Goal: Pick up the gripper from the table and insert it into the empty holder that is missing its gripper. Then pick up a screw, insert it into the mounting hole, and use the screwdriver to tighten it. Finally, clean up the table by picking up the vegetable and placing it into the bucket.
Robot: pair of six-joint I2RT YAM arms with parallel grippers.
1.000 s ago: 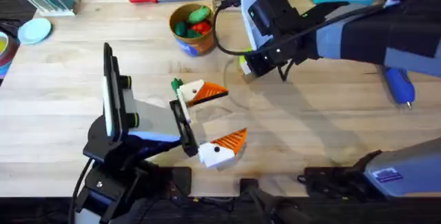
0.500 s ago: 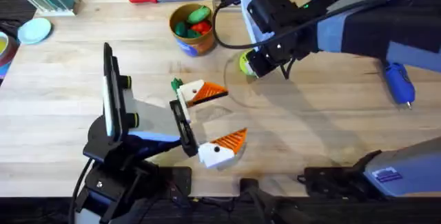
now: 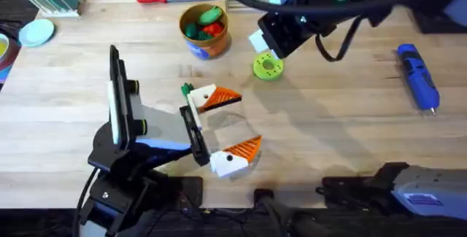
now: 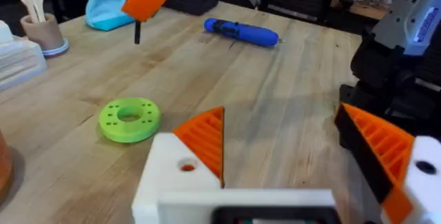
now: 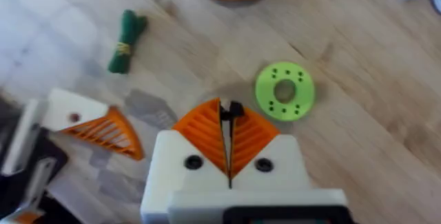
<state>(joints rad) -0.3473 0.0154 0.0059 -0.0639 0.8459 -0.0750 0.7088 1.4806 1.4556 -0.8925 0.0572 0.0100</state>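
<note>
Pinches what looks like a tiny dark screw [image 5: 234, 108] at the very tips of the right pincer [image 5: 229, 117], with the ribbed orange pads pressed together around it, up over the desk [image 3: 350, 135] and near the lime ring disc [image 5: 284, 90]. Leaves the left pincer [image 3: 246, 120] spread wide and empty, low over the desk. Shows the holder [image 4: 180, 172] already carrying the gripper [image 4: 205, 138], with the mounting hole [image 4: 187, 166] as a small dot on the white face, apparently unfilled. Judging by looks: light, hard and smooth, so prone to tilt or squirt out of the pads if squeezed off-centre. Best held at the head end, leaving the shank free and aimed straight at the hole. Calls for a slow, square approach and very little push. Treat the plastic mount as stiff yet easy to nudge aside. Finds the blue screwdriver [image 3: 417, 80] lying well apart toward the right side, the dark-green vegetable [image 3: 187, 88] just beside the far mount, and the bucket [image 3: 204, 29] farther back.
</note>
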